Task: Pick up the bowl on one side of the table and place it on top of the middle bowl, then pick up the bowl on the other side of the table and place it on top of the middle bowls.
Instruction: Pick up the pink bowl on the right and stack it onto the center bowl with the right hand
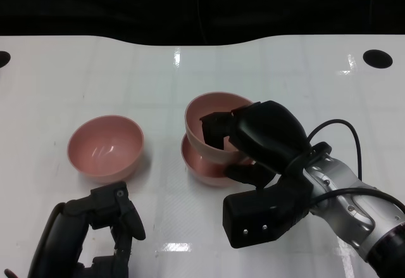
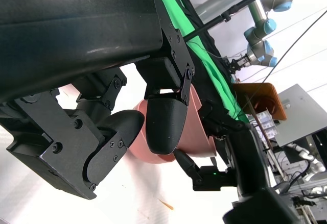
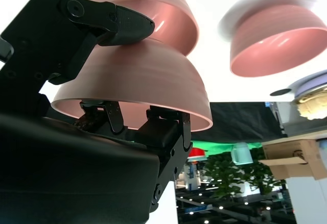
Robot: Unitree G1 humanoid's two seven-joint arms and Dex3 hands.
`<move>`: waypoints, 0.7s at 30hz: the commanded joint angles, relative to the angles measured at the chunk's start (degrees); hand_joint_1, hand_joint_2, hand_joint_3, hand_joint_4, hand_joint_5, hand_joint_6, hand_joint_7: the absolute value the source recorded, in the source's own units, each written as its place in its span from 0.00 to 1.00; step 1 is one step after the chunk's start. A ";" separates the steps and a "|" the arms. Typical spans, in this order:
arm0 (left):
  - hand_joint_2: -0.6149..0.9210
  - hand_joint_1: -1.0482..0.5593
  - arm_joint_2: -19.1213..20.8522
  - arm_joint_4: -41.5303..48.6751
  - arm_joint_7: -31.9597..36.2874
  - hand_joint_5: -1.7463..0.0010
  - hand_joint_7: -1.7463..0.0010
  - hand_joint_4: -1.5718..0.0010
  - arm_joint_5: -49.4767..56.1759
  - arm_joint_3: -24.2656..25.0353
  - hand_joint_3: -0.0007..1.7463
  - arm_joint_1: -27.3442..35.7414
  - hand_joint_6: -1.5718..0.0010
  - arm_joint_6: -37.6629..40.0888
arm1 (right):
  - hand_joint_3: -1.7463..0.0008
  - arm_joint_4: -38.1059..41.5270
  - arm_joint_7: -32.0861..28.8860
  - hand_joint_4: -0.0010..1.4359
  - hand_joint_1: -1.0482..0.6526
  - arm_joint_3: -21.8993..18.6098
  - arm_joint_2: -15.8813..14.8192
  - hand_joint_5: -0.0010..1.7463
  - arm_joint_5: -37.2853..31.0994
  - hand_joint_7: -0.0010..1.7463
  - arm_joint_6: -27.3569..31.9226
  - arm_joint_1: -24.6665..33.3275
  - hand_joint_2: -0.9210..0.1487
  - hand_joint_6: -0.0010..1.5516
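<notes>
White table (image 1: 76, 69) – three pink bowls; right robot hand (image 1: 253, 142) grips top bowl (image 1: 212, 123) – left robot hand (image 1: 95, 230) empty, fingers closed.

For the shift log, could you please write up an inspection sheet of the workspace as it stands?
Surface: glossy white table with glare; dark round holes near its far corners.
Job's things: top bowl gripped at its rim by the right robot hand, tilted, held just over the middle bowl. Left bowl stands upright and apart, untouched.
Clutter: nothing seen.
Robot hands: right robot hand holds the top bowl, fingers inside and outside the wall. Left robot hand is near the table's front edge, empty, fingers closed.
Cables: black cable loops over the right forearm.
Surroundings: dark backdrop behind the table; wrist views show green cloth, other robot arms, plants and boxes.
</notes>
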 commanded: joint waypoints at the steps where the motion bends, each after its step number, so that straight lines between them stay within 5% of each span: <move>1: 0.58 0.63 0.31 0.36 0.78 0.03 0.15 0.42 0.41 0.10 0.89 -0.01 0.43 -0.85 | 0.39 1.94 -0.68 0.60 0.48 0.96 0.29 1.00 -0.97 0.78 0.58 -1.58 0.51 0.47; 3: 0.58 0.63 0.27 0.14 0.88 0.03 0.15 0.42 0.68 0.08 0.89 0.06 0.43 -0.68 | 0.65 2.78 -0.21 0.58 0.42 1.57 0.38 0.76 -1.42 0.40 1.06 -1.94 0.28 0.57; 6: 0.58 0.62 0.14 -0.06 0.95 0.03 0.15 0.42 0.79 0.10 0.89 0.14 0.43 -0.25 | 0.87 2.87 3.26 0.50 0.37 2.07 0.42 0.50 -0.71 0.10 2.07 -2.14 0.06 0.57; 11: 0.58 0.62 0.09 0.06 0.66 0.03 0.15 0.42 0.45 0.04 0.89 0.10 0.44 -0.35 | 0.89 0.78 7.55 0.35 0.28 2.74 0.06 0.34 -1.31 0.00 4.38 -1.89 0.00 0.46; 21: 0.58 0.62 0.17 0.31 1.02 0.03 0.16 0.42 1.13 0.16 0.90 -0.04 0.43 -0.86 | 0.84 -2.37 10.12 0.20 0.21 2.90 -0.73 0.27 -0.84 0.00 4.90 -0.01 0.00 0.34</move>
